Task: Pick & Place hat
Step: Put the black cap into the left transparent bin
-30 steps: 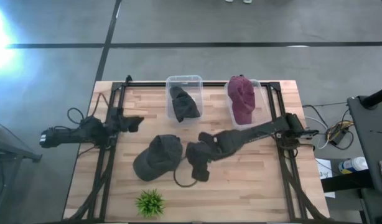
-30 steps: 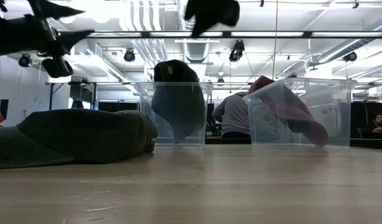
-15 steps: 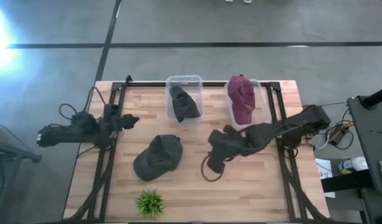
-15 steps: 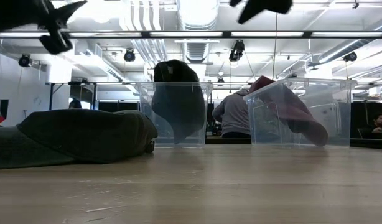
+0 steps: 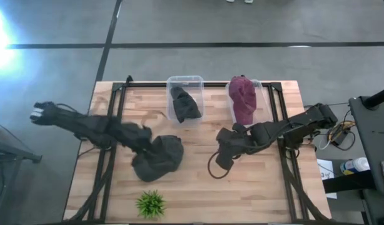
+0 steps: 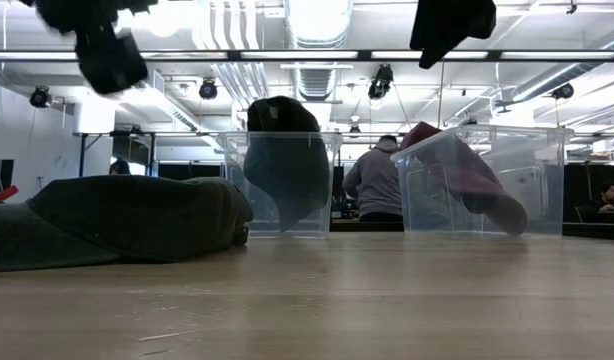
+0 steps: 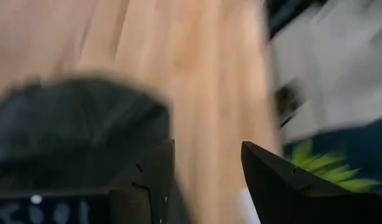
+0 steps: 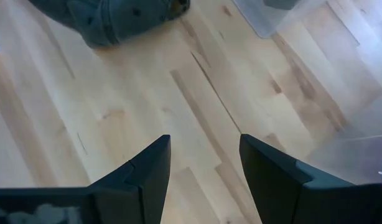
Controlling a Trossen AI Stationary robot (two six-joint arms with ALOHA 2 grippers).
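Note:
A dark grey cap (image 5: 161, 156) lies on the wooden table at the near left; it also shows in the low view (image 6: 117, 220), the left wrist view (image 7: 73, 137) and the right wrist view (image 8: 116, 15). My left gripper (image 5: 144, 137) is open, up in the air (image 6: 107, 50) over the cap's left edge, and touches nothing (image 7: 206, 180). My right gripper (image 5: 222, 157) is open and empty (image 8: 203, 168), high above bare table (image 6: 452, 25) to the right of the cap.
Two clear bins stand at the far edge: one (image 5: 185, 100) holds a dark cap, the other (image 5: 257, 100) a maroon cap (image 5: 243, 100). A small green plant (image 5: 151, 203) stands near the front edge, below the grey cap. A person (image 6: 377, 185) stands beyond the table.
My left gripper has swung from the table's left edge toward the right and near side, arriving over the grey cap. My right gripper has drawn back from beside the cap toward the table's right edge. The cap has stayed where it was.

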